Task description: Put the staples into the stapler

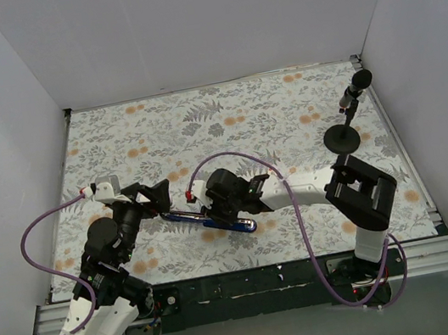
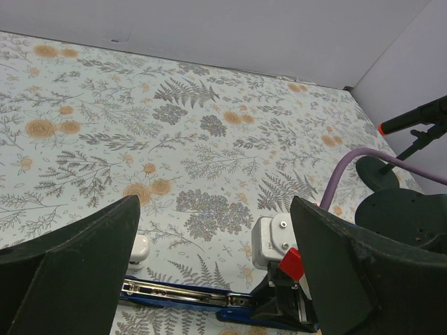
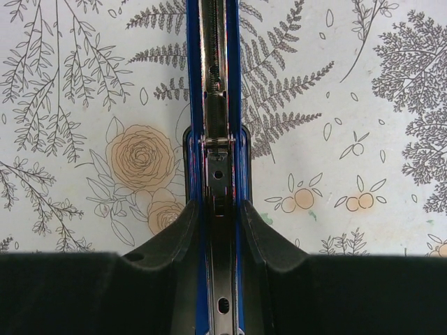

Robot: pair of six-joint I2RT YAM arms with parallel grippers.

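Because my right jaws pinch the stapler (image 3: 215, 139) by its thin sides, it could slip or twist if pushed; my left jaws, near it, are spread wide.

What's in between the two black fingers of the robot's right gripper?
The blue stapler, lying open. Its silvery rail runs between the right gripper's fingers, which are shut on it. The right wrist view shows this best.
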